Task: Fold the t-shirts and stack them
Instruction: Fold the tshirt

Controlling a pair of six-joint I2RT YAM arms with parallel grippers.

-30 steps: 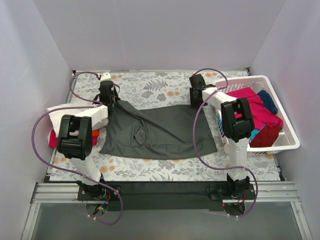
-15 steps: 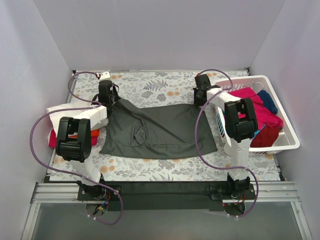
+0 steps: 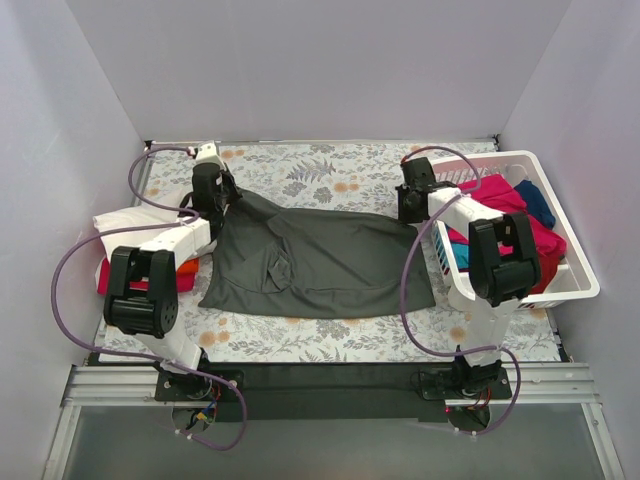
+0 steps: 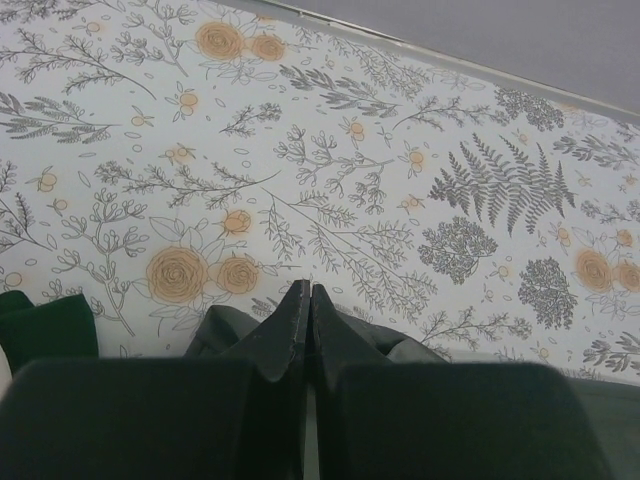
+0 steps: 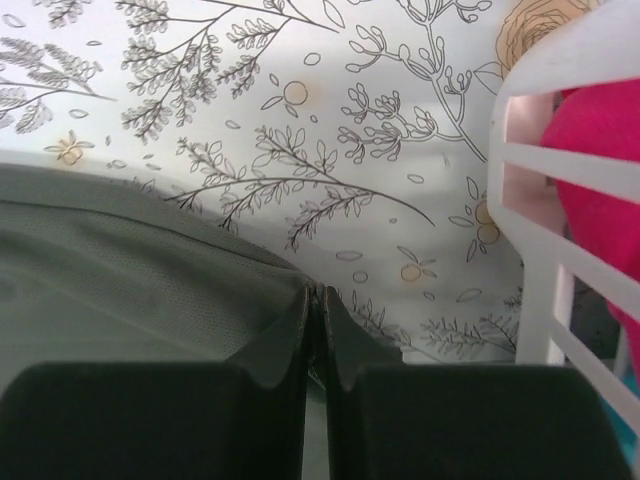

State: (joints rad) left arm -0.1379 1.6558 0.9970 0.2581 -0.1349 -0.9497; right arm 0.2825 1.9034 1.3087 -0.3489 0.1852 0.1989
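Observation:
A dark grey t-shirt [image 3: 315, 262] lies spread on the floral table. My left gripper [image 3: 224, 196] is shut on its far left corner, with the cloth [image 4: 225, 328] bunched at the closed fingertips. My right gripper [image 3: 412, 209] is shut on its far right corner, where the grey cloth [image 5: 130, 270] runs into the fingertips. A folded white t-shirt [image 3: 128, 222] tops a stack at the left over orange [image 3: 189, 266] and magenta pink [image 3: 106, 278] shirts. Magenta pink [image 3: 505, 206], navy [image 3: 538, 200], maroon [image 3: 530, 272] and teal [image 3: 460, 255] shirts lie in the basket.
A white slatted plastic basket [image 3: 578, 265] stands at the right, close to my right arm; its wall shows in the right wrist view [image 5: 545, 190]. The floral table cover [image 3: 310, 170] runs to the back wall. Purple cables loop beside both arms.
The left gripper has risen a little with the shirt's far left corner, and the right gripper has moved slightly outward and toward the front. The right gripper now sits next to the basket.

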